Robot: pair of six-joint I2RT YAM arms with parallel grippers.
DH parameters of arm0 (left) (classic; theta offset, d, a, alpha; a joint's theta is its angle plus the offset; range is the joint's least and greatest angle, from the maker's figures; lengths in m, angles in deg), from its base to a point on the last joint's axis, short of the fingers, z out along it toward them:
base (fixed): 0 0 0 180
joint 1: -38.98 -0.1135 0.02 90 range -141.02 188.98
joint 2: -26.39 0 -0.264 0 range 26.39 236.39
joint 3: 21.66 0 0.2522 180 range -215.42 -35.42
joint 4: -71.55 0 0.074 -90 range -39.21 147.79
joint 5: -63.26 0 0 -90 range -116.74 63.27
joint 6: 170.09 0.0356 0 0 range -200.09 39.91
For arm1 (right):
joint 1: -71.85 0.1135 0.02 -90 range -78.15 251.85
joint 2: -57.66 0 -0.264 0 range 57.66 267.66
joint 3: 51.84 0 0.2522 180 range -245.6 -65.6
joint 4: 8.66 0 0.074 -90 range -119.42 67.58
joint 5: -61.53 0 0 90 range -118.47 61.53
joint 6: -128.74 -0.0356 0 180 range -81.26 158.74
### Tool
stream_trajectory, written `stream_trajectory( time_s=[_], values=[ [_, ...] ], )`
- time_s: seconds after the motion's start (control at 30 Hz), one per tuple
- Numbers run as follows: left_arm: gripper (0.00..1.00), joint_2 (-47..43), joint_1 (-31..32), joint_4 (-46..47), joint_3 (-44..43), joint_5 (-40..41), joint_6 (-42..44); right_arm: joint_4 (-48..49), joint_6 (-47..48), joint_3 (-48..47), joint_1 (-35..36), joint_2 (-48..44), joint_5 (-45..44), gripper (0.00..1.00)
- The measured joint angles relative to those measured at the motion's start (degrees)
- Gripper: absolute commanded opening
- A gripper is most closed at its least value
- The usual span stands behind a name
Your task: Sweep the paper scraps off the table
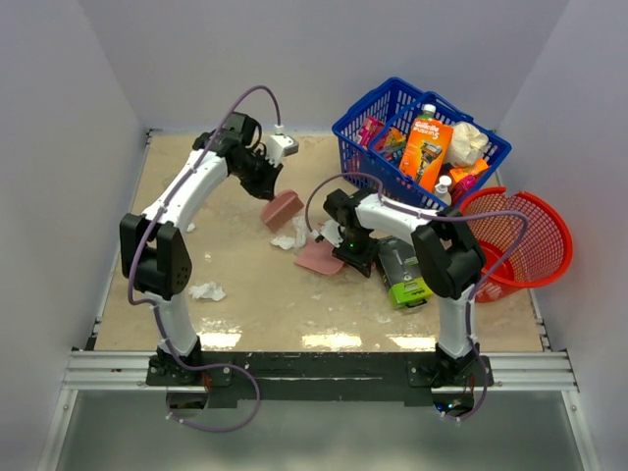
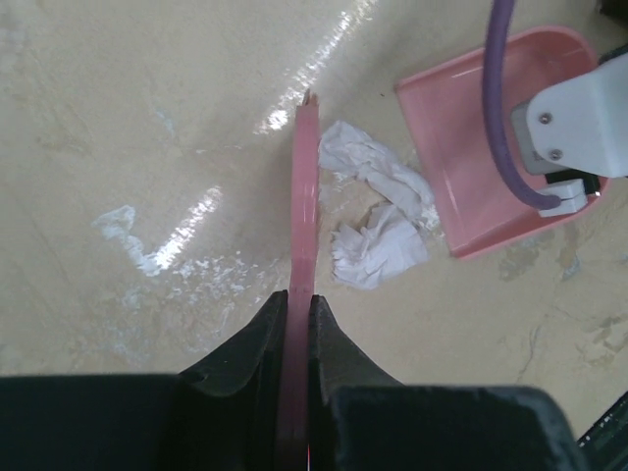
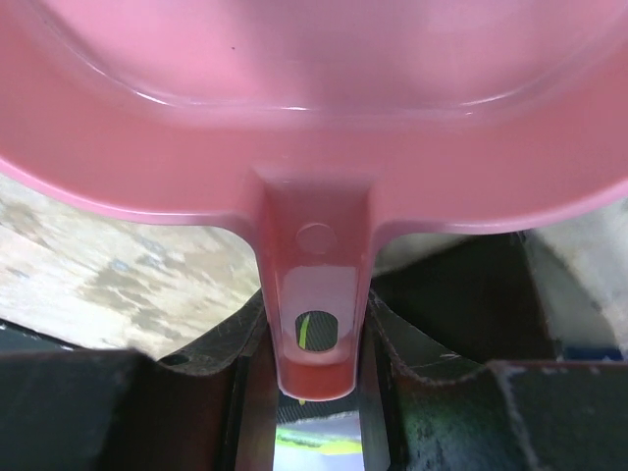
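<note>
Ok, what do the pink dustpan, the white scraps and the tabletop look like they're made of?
Dustpan: smooth, glossy moulded plastic, slightly translucent at the handle in the right pincer.
Paper scraps: thin, soft tissue-like paper, matte, finely crumpled.
Table: hard, mottled beige stone-look surface, probably laminate, shiny enough to show light glare.

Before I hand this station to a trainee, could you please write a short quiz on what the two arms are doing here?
1. True or false: the right gripper is shut on the handle of the pink dustpan.
2. In the left wrist view, the paper scraps nearest the pink brush held by the left gripper lie: A) inside the dustpan; B) between brush and dustpan; C) on a green box.
3. Which basket holds the packaged goods?
Key: 1 true; 2 B; 3 the blue basket.
</note>
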Motion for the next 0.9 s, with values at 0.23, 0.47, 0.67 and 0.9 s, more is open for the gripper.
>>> stream_trajectory(
  time_s=[0.23,0.47,0.67,0.9],
  values=[
    [0.00,-0.7,-0.6,-0.4,-2.9,8.5,1.0,0.0,-0.3,4.5,0.1,-4.2,-1.1,0.00],
    [0.00,-0.7,-0.8,-4.9,-2.9,13.5,0.8,-0.8,-0.2,6.2,0.2,-5.7,-2.5,0.00],
    [0.00,-0.1,-0.2,-6.5,-1.4,9.5,-1.1,-1.1,-0.2,5.9,0.6,-5.1,-2.8,0.00],
    [0.00,5.9,2.3,-8.3,-4.5,-4.4,-4.8,-2.0,-0.2,2.6,2.2,-1.1,-3.8,0.00]
  ],
)
